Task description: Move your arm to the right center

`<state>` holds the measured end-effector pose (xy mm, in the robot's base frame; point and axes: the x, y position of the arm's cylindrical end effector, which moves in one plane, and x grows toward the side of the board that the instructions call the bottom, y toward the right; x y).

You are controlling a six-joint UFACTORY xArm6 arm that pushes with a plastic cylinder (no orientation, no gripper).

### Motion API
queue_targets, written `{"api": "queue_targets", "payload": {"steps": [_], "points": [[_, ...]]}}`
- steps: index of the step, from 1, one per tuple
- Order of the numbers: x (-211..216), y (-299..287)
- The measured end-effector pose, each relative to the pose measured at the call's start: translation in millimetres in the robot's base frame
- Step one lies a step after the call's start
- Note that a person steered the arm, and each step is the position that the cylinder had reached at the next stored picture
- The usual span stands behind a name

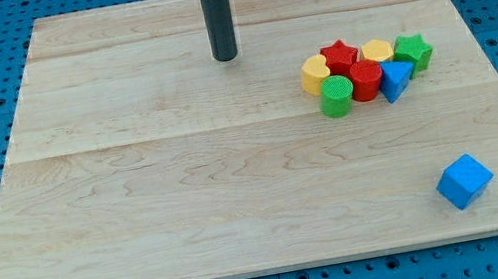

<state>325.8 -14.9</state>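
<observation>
Dark smooth my tip (226, 58) rests on pale wooden board (137, 199).

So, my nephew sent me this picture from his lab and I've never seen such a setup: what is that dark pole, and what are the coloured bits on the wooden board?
The dark pole is the end of a robot arm. It has no hand, only a rod whose lower end, my tip, slides over the wooden board and pushes blocks. One camera looks down on the board.

Right of my tip, apart from it, sits a cluster: a yellow block, red star, yellow hexagon, green star, green cylinder, red block and blue triangle. A blue cube lies alone near the view's bottom right. Nothing is held.
</observation>
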Motion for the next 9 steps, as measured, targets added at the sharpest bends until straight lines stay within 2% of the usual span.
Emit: {"api": "queue_targets", "payload": {"steps": [3, 5, 6, 7, 8, 9], "points": [[0.1, -3.0], [-12.4, 18.8], [-22.4, 112.6], [-14.5, 203.3], [20.3, 275.6], [70.1, 278.6]]}}
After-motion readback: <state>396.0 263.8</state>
